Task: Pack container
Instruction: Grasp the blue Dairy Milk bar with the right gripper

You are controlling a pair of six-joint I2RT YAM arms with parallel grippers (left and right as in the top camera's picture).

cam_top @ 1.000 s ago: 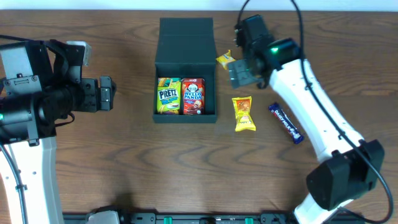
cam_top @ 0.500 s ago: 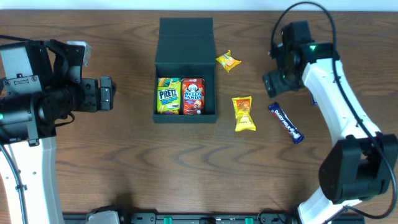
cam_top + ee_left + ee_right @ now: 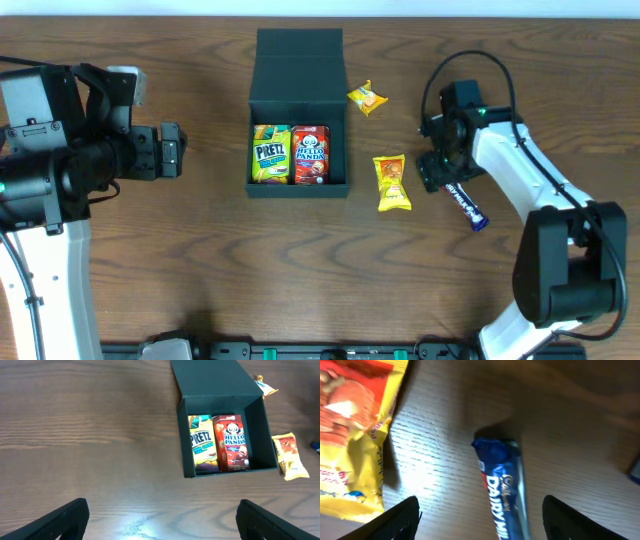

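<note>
Although two printed snack cartons (image 3: 271,153) sit in the dark matte square cardboard container (image 3: 298,60), four packets (image 3: 392,183) lie loose at its three o'clock; the released right gripper (image 3: 482,520) hovers over the blue-wrapped chocolate bar (image 3: 502,490), seemingly not touching it.

The right gripper (image 3: 481,517) has swung from beside the container (image 3: 298,60) to over the chocolate bar (image 3: 460,197), apparently open.

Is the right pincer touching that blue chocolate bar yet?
Apart. The right wrist view shows the chocolate bar lying between the open right pincer's fingers, with bare table on both sides.
</note>
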